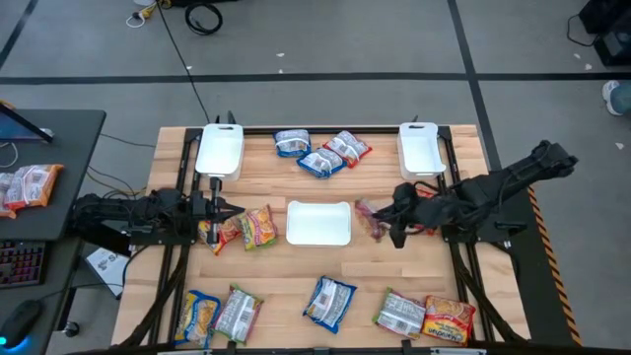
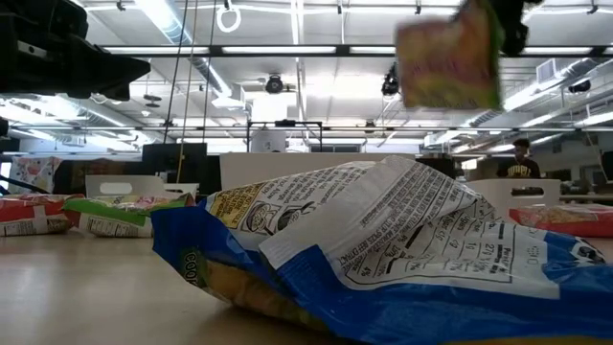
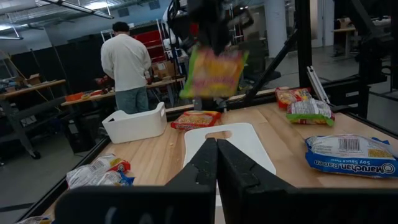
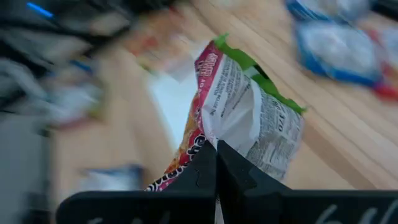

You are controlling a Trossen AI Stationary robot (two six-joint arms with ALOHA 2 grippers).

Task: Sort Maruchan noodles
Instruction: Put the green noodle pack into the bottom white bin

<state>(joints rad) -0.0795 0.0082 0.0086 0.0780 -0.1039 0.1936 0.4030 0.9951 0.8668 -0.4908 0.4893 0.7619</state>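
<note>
Light wooden slatted table at frame centre of the high view, on a grey floor crossed by dark lines; black desk at left edge. Low view: open workshop hall, strip lighting overhead.

Three white rectangular plastic trays: upper left, centre, upper right.

Flat plastic ramen packets counted on the table (high view, some overlapping): three blue-white with red at upper centre, two orange-red left of centre, two at lower left, one blue-white at lower centre, two at lower right.

Left gripper clenched, empty, beside the orange-red pair. Right gripper clamped on one green-edged pink-red ramen packet, lifted clear of the surface, just right of the centre tray.

Person in white top beyond the table, back turned.
</note>
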